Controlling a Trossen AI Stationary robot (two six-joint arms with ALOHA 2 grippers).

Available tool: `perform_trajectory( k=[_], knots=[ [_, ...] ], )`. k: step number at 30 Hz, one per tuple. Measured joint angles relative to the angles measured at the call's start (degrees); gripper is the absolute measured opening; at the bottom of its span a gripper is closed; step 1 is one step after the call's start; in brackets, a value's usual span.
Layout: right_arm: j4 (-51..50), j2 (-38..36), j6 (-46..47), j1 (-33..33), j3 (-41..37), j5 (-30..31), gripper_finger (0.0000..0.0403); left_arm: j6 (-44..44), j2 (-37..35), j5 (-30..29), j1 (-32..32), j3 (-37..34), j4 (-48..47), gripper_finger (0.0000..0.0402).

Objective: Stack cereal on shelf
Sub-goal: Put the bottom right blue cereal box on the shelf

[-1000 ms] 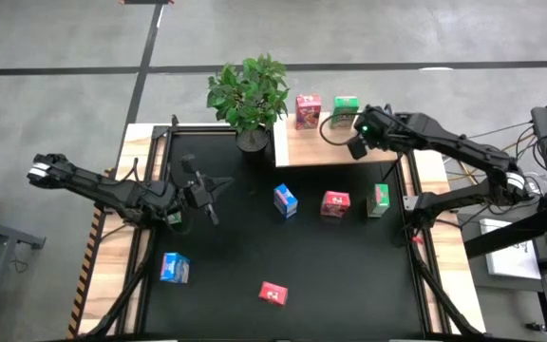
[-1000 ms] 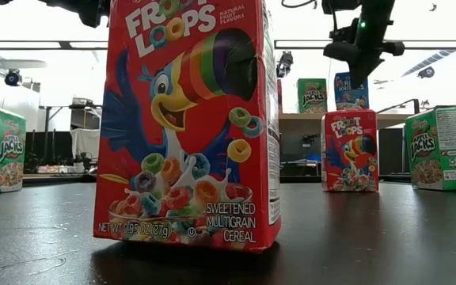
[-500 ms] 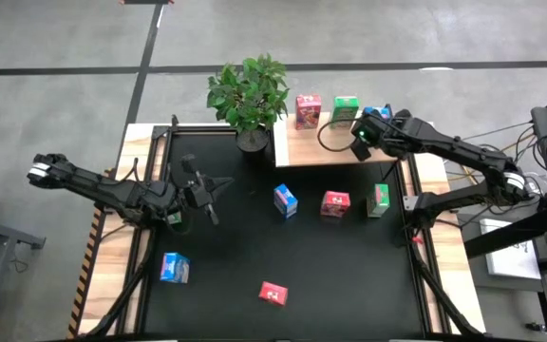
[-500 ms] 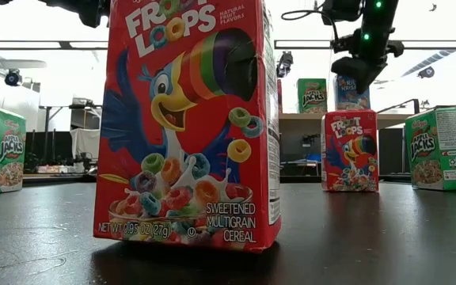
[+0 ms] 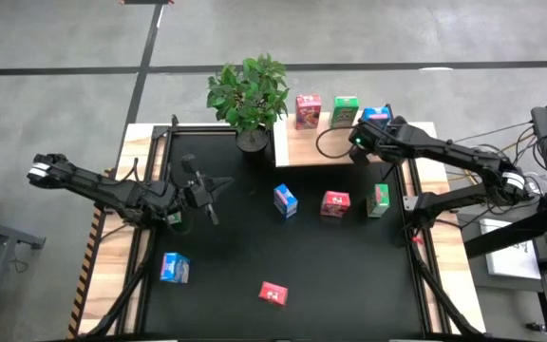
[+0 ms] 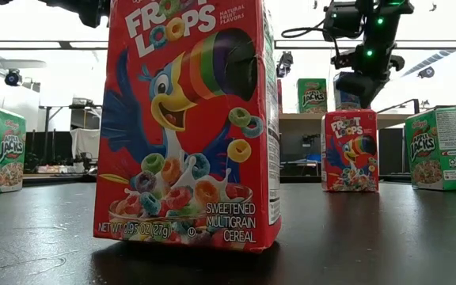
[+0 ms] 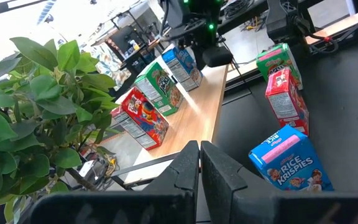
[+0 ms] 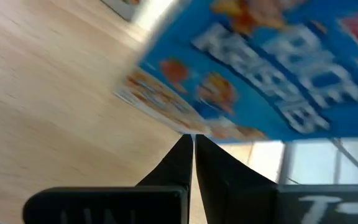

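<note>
In the low view, the big Froot Loops box (image 6: 187, 123) fills the frame's centre, its top cut off by the upper edge, hiding the table behind it. At the upper right, the right arm covers most of the blue box (image 6: 347, 96) on the shelf. In the right wrist view, the Rice Krispies box (image 8: 272, 68) is blurred and cropped at the top and right edges.

A grey floor (image 5: 65, 38) crossed by dark lines surrounds the black table (image 5: 283, 256). A leafy potted plant (image 5: 248, 95) stands at the table's far edge. Beyond the table, bright windows (image 6: 54, 63) light the room.
</note>
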Motion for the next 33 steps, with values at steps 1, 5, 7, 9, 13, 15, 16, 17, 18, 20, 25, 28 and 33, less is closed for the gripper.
perform_trajectory(
  k=[1,5,7,9,13,15,16,17,18,20,25,28,33],
  knots=[
    [1.11,0.0,-0.25,0.0,-0.23,-0.52,0.0009,0.0,0.0,-0.02,-0.02,0.0,0.0,0.0],
    [4.43,0.01,-0.78,-0.26,-0.79,-0.58,0.0009,0.0,0.0,0.0,0.0,0.0,0.0,0.0],
    [5.61,0.02,-1.29,-0.72,-0.84,-0.57,0.0009,0.0,0.0,0.0,-0.01,0.0,0.0,0.0],
    [7.21,0.02,-1.8,-1.24,-0.84,-0.56,0.0009,0.0,0.0,-0.01,-0.01,0.0,0.0,0.0],
    [8.81,0.02,-2.44,-2.53,-0.86,-0.56,0.0009,0.0,0.0,0.0,-0.02,0.0,-0.02,0.0],
    [8.9,0.02,-2.96,-3.11,-0.86,-0.56,0.0009,0.0,0.0,0.0,0.0,0.0,-0.02,0.0],
    [8.92,0.0,-3.3,-3.4,-0.86,-0.56,0.0009,0.0,0.0,0.0,0.0,0.0,-0.02,0.0],
    [8.92,0.01,-3.34,-3.54,-0.86,-0.56,0.0009,0.0,0.0,-0.01,0.0,0.0,-0.02,0.0],
    [8.94,0.02,-3.41,-3.76,-0.86,-0.56,0.0009,0.0,0.0,0.0,0.0,0.0,-0.02,0.0],
    [9.08,0.02,-4.11,-4.07,-0.86,-0.56,0.0009,0.0,0.0,-0.02,-0.01,0.0,-0.02,0.0],
    [10.92,0.02,-5.74,-4.89,-0.86,-0.56,0.0009,0.0,0.0,-0.02,-0.01,0.0,-0.02,0.0],
    [11.78,0.02,-5.95,-5.31,-0.86,-0.56,0.0009,0.0,0.0,0.0,0.0,0.0,-0.02,0.0],
    [11.93,0.02,-5.95,-6.03,-0.86,-0.56,0.0009,0.0,0.0,0.0,-0.01,0.0,-0.02,0.0]
  ],
)
